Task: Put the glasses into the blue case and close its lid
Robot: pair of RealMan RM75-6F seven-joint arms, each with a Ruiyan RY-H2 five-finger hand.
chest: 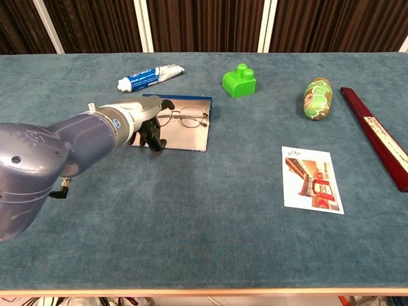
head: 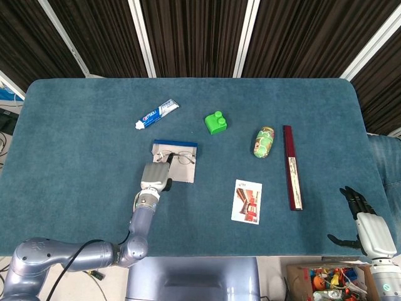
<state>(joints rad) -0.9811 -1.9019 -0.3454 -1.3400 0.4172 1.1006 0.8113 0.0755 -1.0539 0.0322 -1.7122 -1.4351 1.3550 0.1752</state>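
Glasses (chest: 183,116) already lying in the open blue case (chest: 191,139) on the worktop (chest: 210,242), lid not closed yet. Left hand (head: 156,178) at the case's near-left edge, grip hard to tell. Right hand (head: 365,224) slack, holding nothing.

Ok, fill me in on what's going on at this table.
The robot's left hand is at the open blue case, where the glasses lie on the pale lining. Whether the fingers actually hold them is unclear. The lid is not closed. The right hand hangs open off the table's near right edge, holding nothing.
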